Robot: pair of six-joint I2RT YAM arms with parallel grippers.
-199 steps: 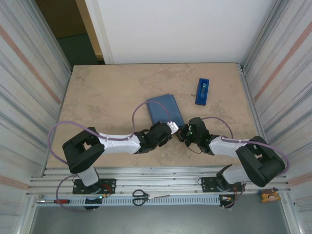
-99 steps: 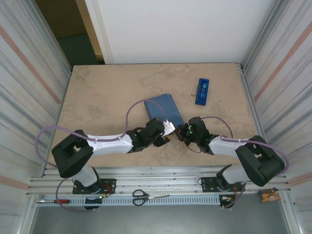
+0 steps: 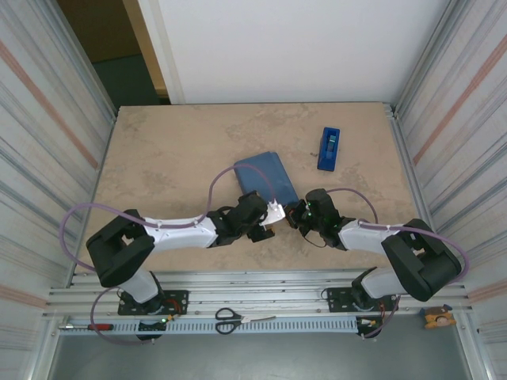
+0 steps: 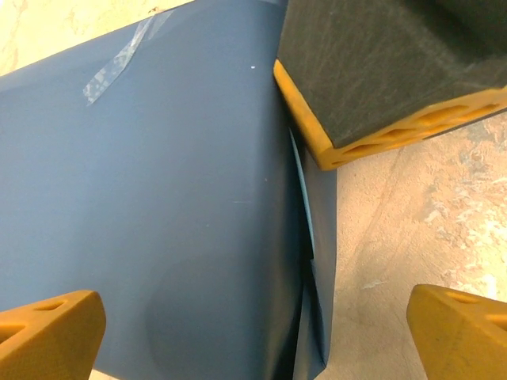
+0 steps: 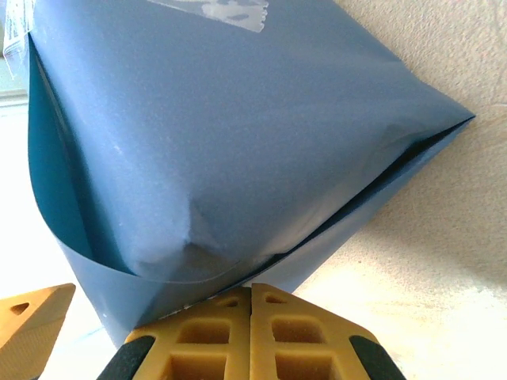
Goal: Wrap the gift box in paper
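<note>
The paper (image 3: 265, 178) lies wrapped into a flat dark blue package at the table's middle, and the gift box is hidden inside it. In the left wrist view the paper (image 4: 158, 198) has a strip of clear tape (image 4: 119, 59) and a loose fold along its right edge. My left gripper (image 3: 273, 214) stands open at the package's near edge, its fingertips (image 4: 47, 336) wide apart around the left gripper's midpoint (image 4: 253, 340). My right gripper (image 3: 295, 215) is shut, its tips (image 5: 251, 332) against the paper's (image 5: 238, 142) near corner flap.
A blue tape dispenser (image 3: 329, 148) stands at the back right of the table. Scissors (image 3: 230, 319) and a red-handled screwdriver (image 3: 87, 325) lie on the rail in front of the arm bases. Corrugated walls close in both sides.
My left gripper has opened wide, and it has stayed almost in place. The right gripper has stayed shut at the package's corner.
</note>
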